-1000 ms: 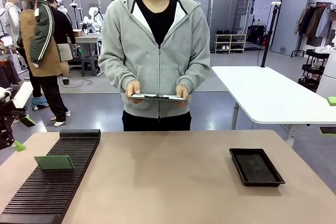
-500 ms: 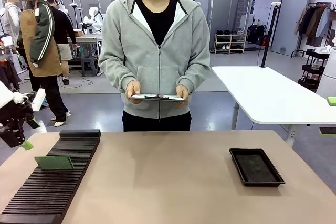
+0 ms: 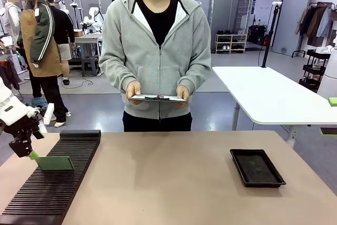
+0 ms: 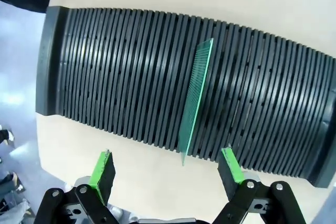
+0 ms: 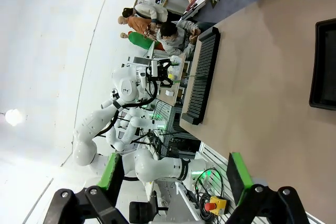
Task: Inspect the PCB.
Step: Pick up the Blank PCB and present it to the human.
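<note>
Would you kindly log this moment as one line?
left claw: open, near PCB | PCB: upright in rack | right claw: open, empty

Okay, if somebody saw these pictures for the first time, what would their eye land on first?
Probably the green PCB standing on edge in the long black slotted rack at the left of the table, with the left gripper open at the board's end, not gripping it. Next, the person at the far side holding a clipboard, and the black tray on the table's right.

Green PCB (image 3: 54, 163) upright on edge in slotted rack (image 3: 58, 183).
</note>
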{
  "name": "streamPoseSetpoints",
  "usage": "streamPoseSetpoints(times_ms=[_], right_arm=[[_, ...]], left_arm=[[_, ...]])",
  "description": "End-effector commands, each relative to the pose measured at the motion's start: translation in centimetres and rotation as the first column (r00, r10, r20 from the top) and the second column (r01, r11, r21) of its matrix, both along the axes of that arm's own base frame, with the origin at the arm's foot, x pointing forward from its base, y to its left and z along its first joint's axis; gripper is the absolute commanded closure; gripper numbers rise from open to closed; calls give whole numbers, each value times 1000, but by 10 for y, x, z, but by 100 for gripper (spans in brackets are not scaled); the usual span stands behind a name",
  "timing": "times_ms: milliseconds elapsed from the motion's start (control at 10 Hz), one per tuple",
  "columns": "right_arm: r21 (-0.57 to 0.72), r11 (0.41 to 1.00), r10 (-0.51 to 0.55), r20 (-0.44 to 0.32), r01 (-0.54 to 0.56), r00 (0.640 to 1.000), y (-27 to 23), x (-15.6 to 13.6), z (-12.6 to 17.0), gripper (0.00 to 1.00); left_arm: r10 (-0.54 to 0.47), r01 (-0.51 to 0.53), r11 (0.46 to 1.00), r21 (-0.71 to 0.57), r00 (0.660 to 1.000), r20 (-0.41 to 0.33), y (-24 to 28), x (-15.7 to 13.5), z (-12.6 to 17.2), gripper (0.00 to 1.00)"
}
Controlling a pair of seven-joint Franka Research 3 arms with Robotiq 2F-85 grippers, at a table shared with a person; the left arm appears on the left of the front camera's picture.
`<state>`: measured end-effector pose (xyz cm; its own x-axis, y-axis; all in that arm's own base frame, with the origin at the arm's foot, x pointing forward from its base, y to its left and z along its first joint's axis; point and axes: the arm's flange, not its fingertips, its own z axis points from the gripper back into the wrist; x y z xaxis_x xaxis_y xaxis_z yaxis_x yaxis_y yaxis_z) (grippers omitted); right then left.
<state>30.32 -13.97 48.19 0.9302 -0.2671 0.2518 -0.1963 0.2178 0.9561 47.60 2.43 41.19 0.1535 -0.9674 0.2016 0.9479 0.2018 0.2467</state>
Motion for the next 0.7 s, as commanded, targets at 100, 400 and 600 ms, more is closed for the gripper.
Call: streamPoseSetpoints(times_ms=[100, 400, 600], right_arm=[[-2, 1000, 3, 19, -3, 1000, -1, 0, 0, 0], [-2, 1000, 3, 19, -3, 1000, -1, 0, 0, 0], [-2, 1000, 3, 19, -3, 1000, -1, 0, 0, 0]], left_arm=[[-8, 9, 999, 50, 1000, -17, -6, 3, -10, 0], [-7, 12, 993, 120, 999, -48, -2, 5, -30, 0], [-36, 42, 991, 128, 998, -46, -4, 6, -43, 0]])
